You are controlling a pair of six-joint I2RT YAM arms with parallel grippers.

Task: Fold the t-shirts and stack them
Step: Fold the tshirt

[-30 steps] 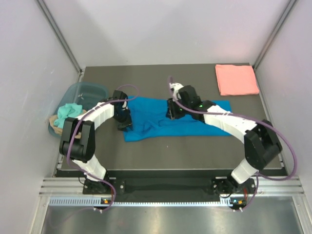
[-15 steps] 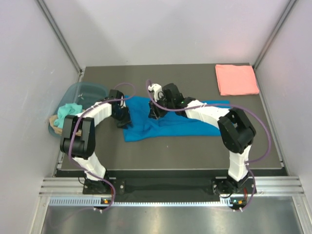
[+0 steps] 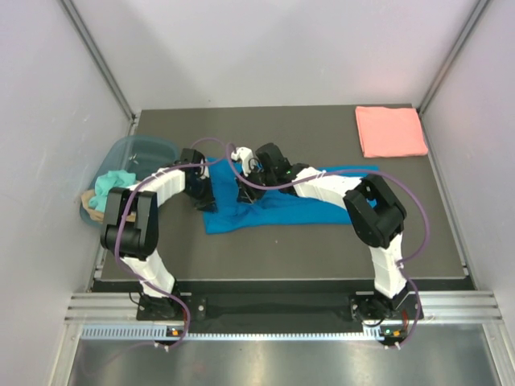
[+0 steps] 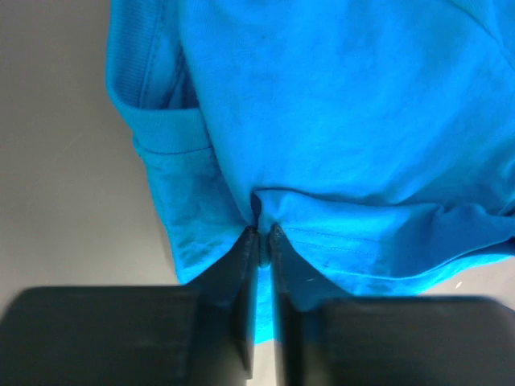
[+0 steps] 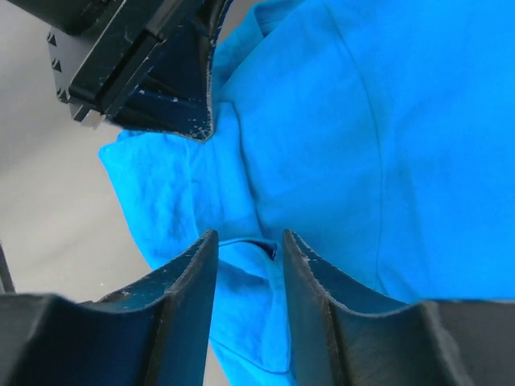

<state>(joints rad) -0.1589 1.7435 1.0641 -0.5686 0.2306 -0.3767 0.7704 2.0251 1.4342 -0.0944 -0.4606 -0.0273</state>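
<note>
left claw (image 4: 263, 233) pinches a fold at the left end of the blue t-shirt (image 3: 273, 213), which runs left-right mid-worktop (image 3: 322, 257). my right claw (image 5: 245, 241), half open (gripping nothing), straddles a crease just beside it. pink t-shirt (image 3: 391, 131) sits far right.

Looking down on a bright blue t-shirt (image 4: 338, 96) spread across the top and right of the frame, over a grey table (image 4: 56, 161) bare at the left. Along the upper left edge, a ribbed band (image 4: 141, 64); low at the right, a stitched hem (image 4: 346, 248). At bottom centre, the left gripper (image 4: 264, 232) with black fingers (image 4: 241, 265) all but touching, pinching a small pucker of the blue cloth between the tips.
</note>
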